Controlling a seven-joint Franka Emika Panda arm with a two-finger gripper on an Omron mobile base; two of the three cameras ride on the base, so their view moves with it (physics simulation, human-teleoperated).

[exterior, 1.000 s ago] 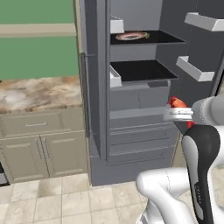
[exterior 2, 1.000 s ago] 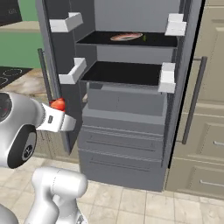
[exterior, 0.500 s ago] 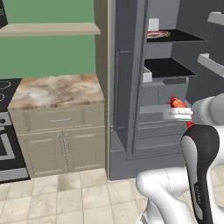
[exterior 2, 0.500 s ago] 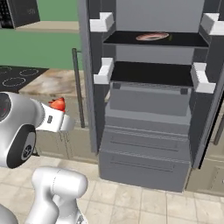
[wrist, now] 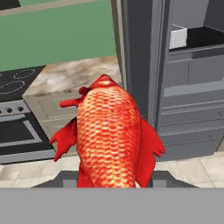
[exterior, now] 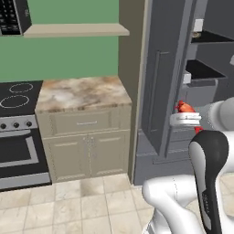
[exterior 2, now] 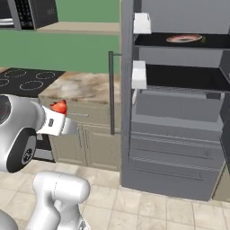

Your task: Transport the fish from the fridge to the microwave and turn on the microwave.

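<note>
Pincer [wrist: 114, 183] partly closed on the fish [wrist: 111, 135], carried mid-air w/ fridge [exterior 2: 179, 134] open alongside and microwave [exterior 2: 29, 12] up at the top-left, above the stove [exterior: 13, 96]. Risk: fish could slip or twist out during travel, since only its lower end sits in the jaws. Fish is red-orange, scaly, fins splayed.

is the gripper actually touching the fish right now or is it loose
Touching. In the hand view the fish rises straight out from between the gripper's finger tips with no gap. The left base view shows it at the hand's end, in front of the fridge.
</note>
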